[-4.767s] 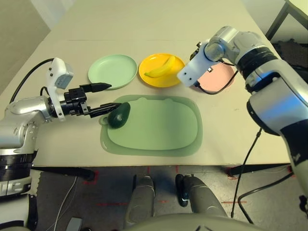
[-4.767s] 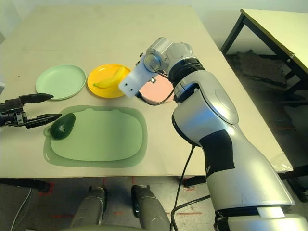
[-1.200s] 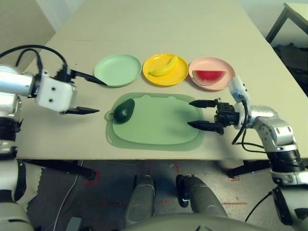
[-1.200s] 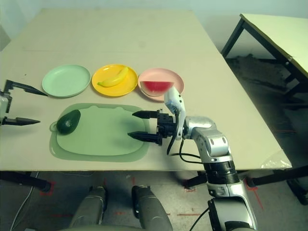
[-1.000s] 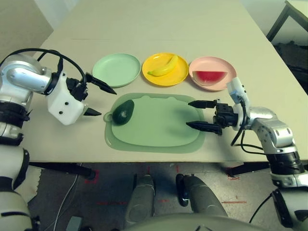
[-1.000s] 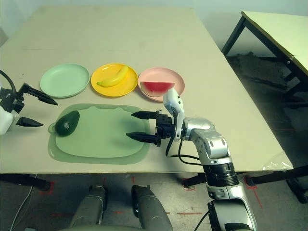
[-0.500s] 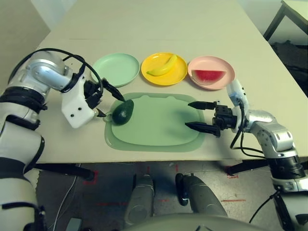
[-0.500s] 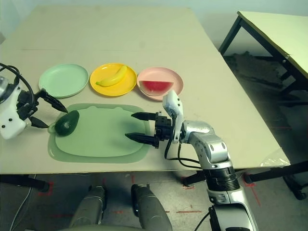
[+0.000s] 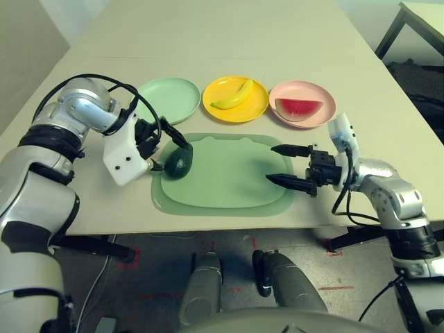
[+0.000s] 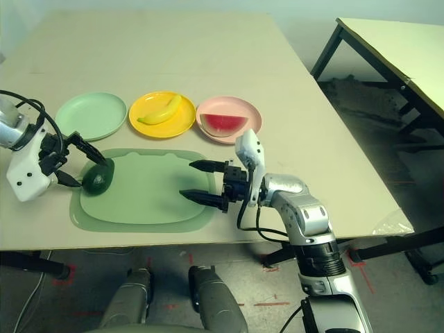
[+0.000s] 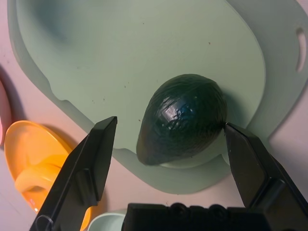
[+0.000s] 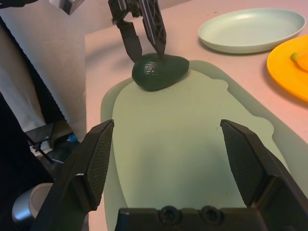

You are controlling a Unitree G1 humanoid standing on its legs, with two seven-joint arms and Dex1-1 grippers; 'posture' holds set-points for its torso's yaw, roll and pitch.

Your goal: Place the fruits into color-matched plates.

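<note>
The dark green avocado [image 9: 178,163] lies at the left end of the large green mat [image 9: 229,182]. My left gripper [image 9: 173,155] is open, one finger on either side of the avocado [image 11: 183,118], and it is not closed on it. The yellow banana [image 9: 232,95] lies in the yellow plate [image 9: 244,112]. In the pink plate [image 9: 305,89] sits the red watermelon wedge [image 9: 298,109]. Nothing lies in the mint green plate [image 9: 168,92]. My right gripper [image 9: 271,163] hangs open over the mat's right end, holding nothing.
The three plates stand in a row behind the mat on a beige table. A black cable loops around my left wrist. Another table's dark leg [image 10: 326,52] shows at the far right, off this table.
My left gripper has turned and moved down at the avocado, and its fingers now straddle it. The right arm has moved from the pink plate to the mat's right end.
</note>
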